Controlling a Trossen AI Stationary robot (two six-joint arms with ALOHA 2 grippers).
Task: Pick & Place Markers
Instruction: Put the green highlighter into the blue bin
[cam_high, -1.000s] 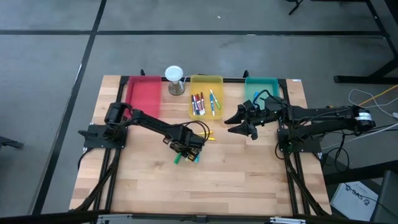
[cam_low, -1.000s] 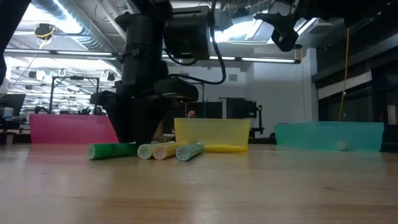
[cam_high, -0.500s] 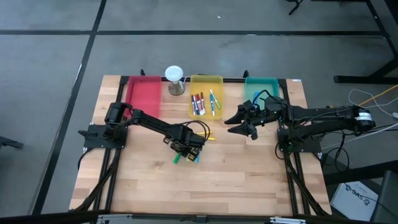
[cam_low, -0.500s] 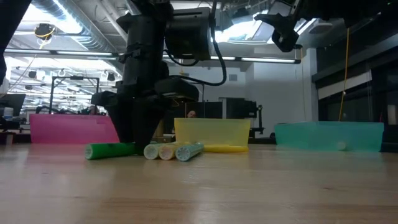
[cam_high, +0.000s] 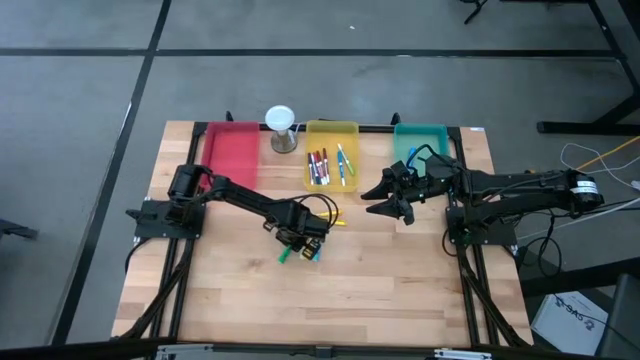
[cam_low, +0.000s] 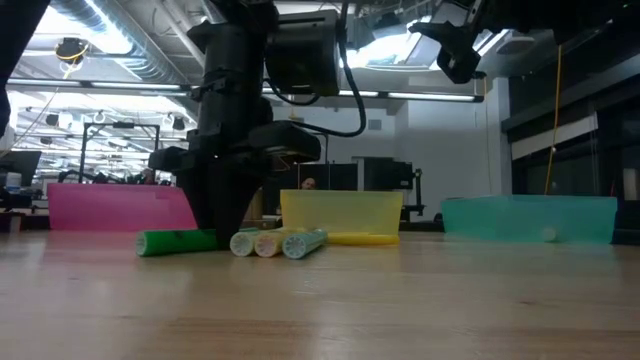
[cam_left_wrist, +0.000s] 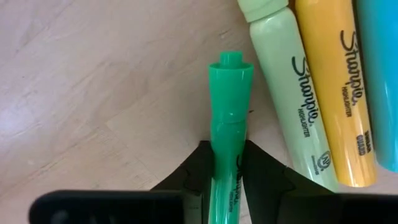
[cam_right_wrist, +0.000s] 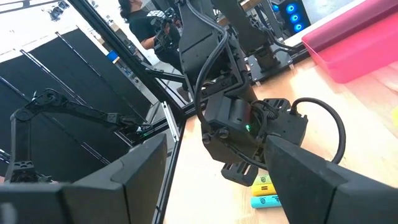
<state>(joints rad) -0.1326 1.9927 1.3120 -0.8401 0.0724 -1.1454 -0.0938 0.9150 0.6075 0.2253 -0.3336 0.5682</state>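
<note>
From above, the left gripper was down on the table, a little in front of the yellow tray, over a small cluster of loose markers; a green marker stuck out on the side away from the tray. More markers lay inside the yellow tray. The right gripper hung just beside the tray's right wall, fingers spread and empty.

At table level, the green marker lay flat on the wood left of the yellow tray, with three pale, yellow and light-green ones touching side by side next to it. The left arm stood directly over them.

Past the left wrist, the two dark fingers sat tight against both sides of the green marker's barrel, behind its cap, clamping it. A pale green marker and an orange one lay just beside it, apart from the fingers.

From the right wrist, the left gripper showed at the cluster, well away from the red tray.

The marker is likely light, rigid and smooth-barrelled, so it may roll or twist; a mid-barrel pinch across its width, as here, looks soundest.
</note>
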